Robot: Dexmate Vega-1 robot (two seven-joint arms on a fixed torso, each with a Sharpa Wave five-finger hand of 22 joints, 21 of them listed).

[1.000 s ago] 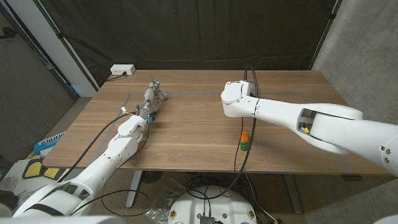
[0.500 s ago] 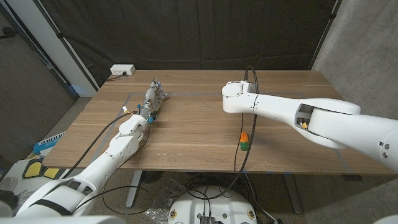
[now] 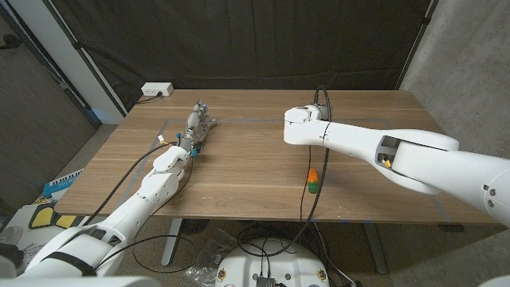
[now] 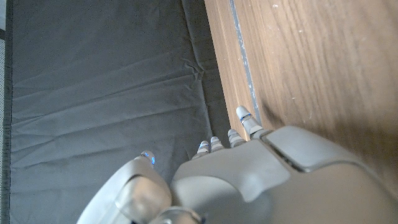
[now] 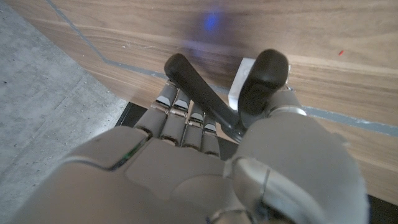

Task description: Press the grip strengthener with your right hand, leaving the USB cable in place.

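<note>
Right robot hand (image 5: pixel 205 168) around grip strengthener (image 5: pixel 214 93) | left robot hand (image 3: pixel 196 126) spread

Even light, blurred wrist foregrounds

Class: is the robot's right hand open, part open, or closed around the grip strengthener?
Part open: the right hand has yet to close its fingers around the grip strengthener.

Wooden table (image 3: pixel 239 179) (taped outline): orange-green object (image 3: pixel 314 181) near front edge.
</note>
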